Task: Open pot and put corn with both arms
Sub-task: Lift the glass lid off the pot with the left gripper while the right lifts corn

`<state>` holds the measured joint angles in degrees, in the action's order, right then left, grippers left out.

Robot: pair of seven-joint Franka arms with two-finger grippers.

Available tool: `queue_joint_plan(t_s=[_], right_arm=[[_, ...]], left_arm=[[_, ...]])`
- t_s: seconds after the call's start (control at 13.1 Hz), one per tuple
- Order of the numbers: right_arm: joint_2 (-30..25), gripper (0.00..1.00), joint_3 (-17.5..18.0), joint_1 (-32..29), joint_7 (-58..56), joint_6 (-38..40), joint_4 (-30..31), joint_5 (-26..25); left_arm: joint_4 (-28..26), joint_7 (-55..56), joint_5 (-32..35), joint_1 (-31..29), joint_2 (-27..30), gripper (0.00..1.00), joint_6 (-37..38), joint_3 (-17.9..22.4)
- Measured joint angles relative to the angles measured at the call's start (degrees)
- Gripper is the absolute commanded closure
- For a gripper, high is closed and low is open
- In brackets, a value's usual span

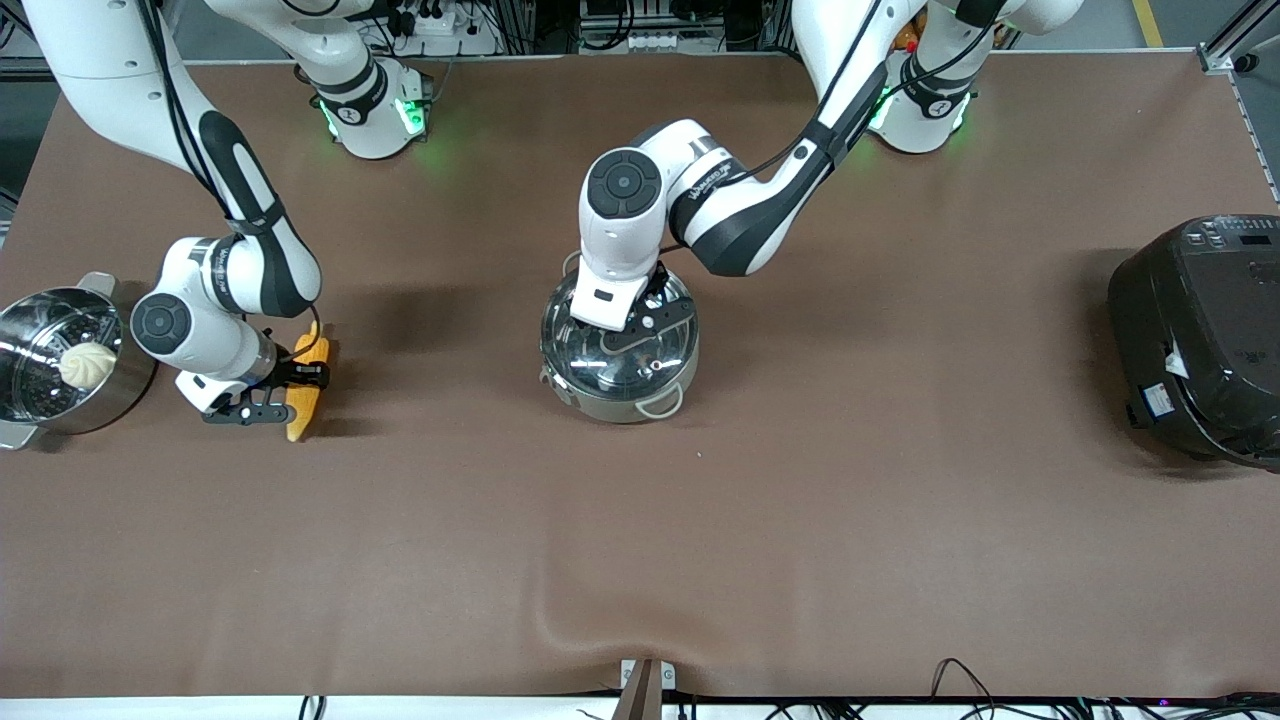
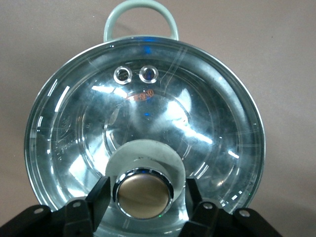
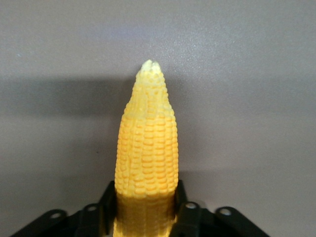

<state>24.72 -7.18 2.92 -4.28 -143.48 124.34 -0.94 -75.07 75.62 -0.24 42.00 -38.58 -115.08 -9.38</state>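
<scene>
So my left gripper sits open around the pot knob; lid still on. My right gripper pinches the corn, not yet in.

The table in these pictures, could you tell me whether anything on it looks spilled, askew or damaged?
Nothing stands out. The pot sits upright with its glass lid level on it, the corn looks intact, and the brown table shows no spills.

Steel pot mid-table, glass lid still on.
Yellow-orange corn lies on table toward right arm's end, pale tip visible.
</scene>
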Motion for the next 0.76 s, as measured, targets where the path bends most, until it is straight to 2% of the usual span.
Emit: queue_joint_plan(t_s=[0.38, 0.53, 0.69, 0.76], right_arm=[[-0.12, 0.86, 0.82, 0.0, 0.0, 0.12, -1.6, 0.0], [-0.65, 0.86, 1.4, 0.01, 0.0, 2.75, -3.79, 0.0], [-1.76, 0.85, 1.71, 0.01, 0.0, 7.96, -7.39, 0.0], [-2.44, 0.85, 1.85, 0.01, 0.0, 10.76, -9.32, 0.0]], left_arm=[[0.03, 0.0, 0.06, -0.02, 0.0, 0.34, 0.0, 0.32], [0.03, 0.0, 0.07, -0.02, 0.0, 0.36, 0.0, 0.41], [0.03, 0.0, 0.07, -0.02, 0.0, 0.45, 0.0, 0.43], [0.03, 0.0, 0.07, -0.01, 0.0, 0.58, 0.01, 0.43]])
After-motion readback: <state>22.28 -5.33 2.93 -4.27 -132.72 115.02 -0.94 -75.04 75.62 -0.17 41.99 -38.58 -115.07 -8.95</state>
